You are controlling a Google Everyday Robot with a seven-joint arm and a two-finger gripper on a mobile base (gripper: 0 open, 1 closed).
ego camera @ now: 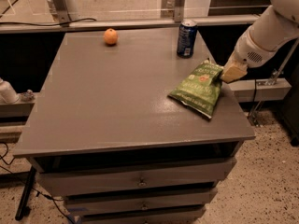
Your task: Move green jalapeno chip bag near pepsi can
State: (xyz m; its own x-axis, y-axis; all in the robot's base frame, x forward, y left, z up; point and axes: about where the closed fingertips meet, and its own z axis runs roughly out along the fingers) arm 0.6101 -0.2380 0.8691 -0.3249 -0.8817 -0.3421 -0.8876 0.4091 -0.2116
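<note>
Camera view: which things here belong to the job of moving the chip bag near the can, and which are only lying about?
For the job: green jalapeno chip bag; pepsi can, upright behind the bag; gripper, shut on the bag's right edge.
Lying about: orange fruit, back left on the table.
</note>
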